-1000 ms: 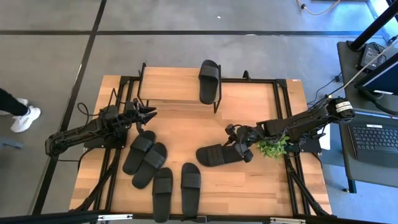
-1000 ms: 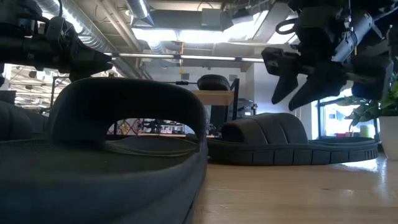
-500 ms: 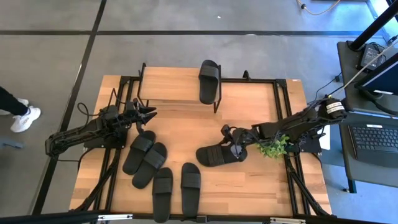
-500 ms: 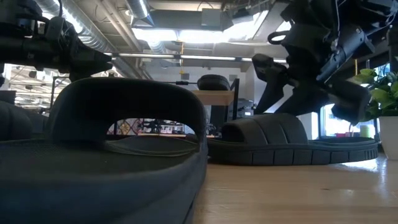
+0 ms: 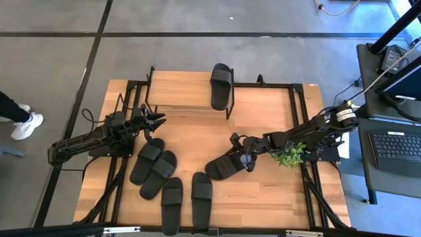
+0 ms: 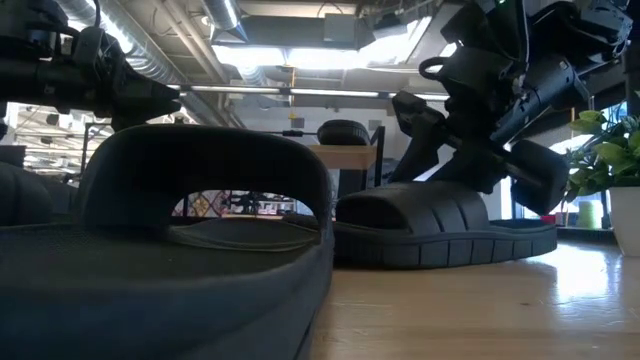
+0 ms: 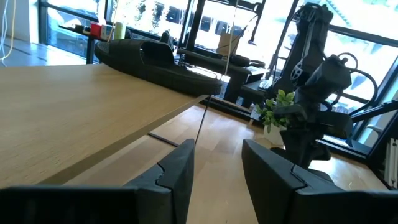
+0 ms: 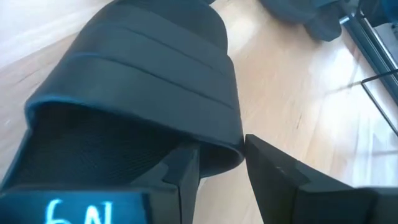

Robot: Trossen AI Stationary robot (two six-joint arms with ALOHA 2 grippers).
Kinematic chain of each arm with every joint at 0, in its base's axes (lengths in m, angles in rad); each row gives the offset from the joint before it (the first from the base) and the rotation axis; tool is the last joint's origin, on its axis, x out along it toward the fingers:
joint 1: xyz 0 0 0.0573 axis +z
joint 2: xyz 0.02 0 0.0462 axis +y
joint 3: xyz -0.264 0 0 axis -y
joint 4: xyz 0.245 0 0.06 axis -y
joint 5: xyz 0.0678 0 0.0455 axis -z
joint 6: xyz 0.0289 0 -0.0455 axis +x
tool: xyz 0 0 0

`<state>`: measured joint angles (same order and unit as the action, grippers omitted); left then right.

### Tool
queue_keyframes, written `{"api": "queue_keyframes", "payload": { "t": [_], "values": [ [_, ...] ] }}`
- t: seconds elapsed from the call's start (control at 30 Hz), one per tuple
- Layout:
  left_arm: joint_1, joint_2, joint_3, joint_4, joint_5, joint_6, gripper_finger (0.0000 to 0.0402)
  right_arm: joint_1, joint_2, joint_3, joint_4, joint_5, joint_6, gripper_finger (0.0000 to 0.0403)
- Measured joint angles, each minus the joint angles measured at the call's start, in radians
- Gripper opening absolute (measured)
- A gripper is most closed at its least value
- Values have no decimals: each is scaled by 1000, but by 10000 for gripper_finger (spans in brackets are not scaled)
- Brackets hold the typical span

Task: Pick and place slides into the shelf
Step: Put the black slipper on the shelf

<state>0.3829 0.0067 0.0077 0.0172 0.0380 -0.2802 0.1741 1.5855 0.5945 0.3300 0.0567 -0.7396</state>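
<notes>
On the shelf (image 5: 177,89) at the far side of the bench (image 5: 263,197), 1 slide (image 5: 222,85) already lies on the top plank. 5 slides are left on the bench: 4 (image 5: 172,184) grouped in front of the shelf, nearer the left arm, and 1 (image 5: 222,166) off to the shelf's right front. The right gripper (image 5: 245,155) is down at that lone slide, fingers part open with 1 slipped under the strap edge; I cannot tell if it has a hold. The left gripper (image 5: 156,120) waits beside the shelf's left end, part open, holding nothing.
</notes>
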Motion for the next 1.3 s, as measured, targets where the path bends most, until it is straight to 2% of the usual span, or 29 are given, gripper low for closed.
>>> {"api": "queue_keyframes", "payload": {
  "t": [0.57,0.7,0.83,0.9,1.1,1.3],
  "values": [
    [0,0,0,0,0,2,128,1,112,1,191,-9,-6,122],
    [0,0,0,0,0,1,128,1,111,1,192,-5,-6,85],
    [0,0,0,0,0,1,128,1,101,2,188,-1,-7,27],
    [0,0,0,0,0,1,128,1,94,2,180,-2,1,16],
    [0,0,0,0,0,1,128,-20,86,71,41,75,162,22],
    [0,0,0,0,0,1,128,-42,67,232,-217,84,188,15]
  ]
}}
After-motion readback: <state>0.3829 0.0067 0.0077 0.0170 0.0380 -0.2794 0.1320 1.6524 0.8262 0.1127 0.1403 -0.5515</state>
